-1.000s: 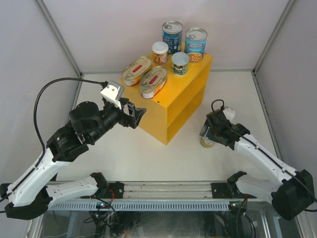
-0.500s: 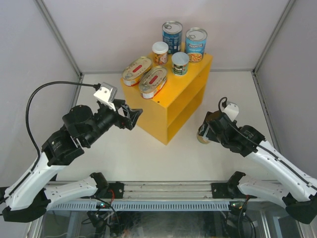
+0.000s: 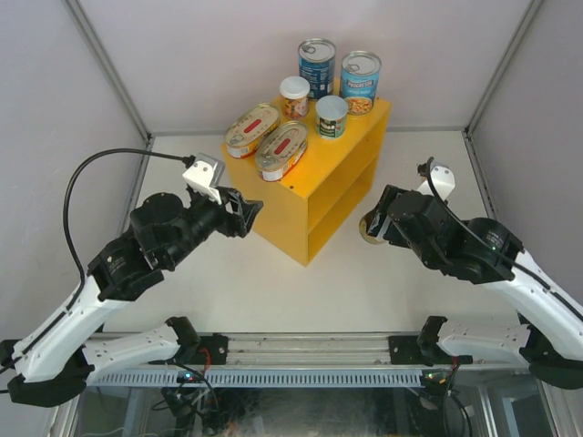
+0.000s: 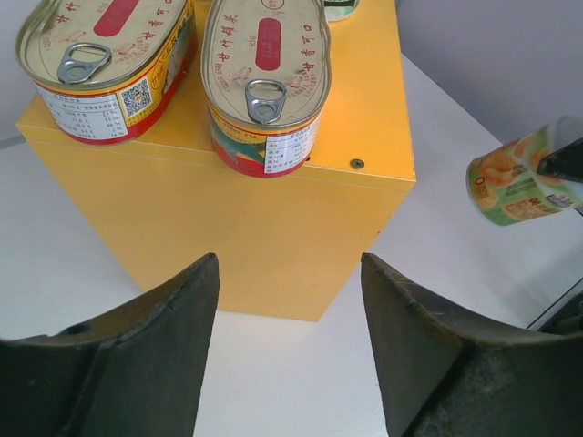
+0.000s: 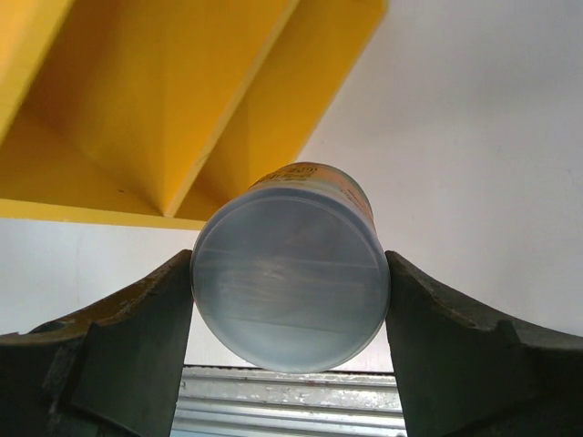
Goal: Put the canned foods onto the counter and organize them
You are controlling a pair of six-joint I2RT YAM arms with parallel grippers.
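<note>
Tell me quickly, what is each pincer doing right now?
Left pincer: open, holding nothing.
Right pincer: closed on a small can.

White table (image 3: 273, 291), pale grey walls (image 3: 200, 55)

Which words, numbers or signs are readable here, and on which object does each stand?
No text reads clearly.
Left oval tin: QR code and small print on its side, too small to read.
Right oval tin: red lid label and side print, blurred.
Tilted orange-green can: label print too small.
Left blue can and right blue can: lettering blurred.
</note>
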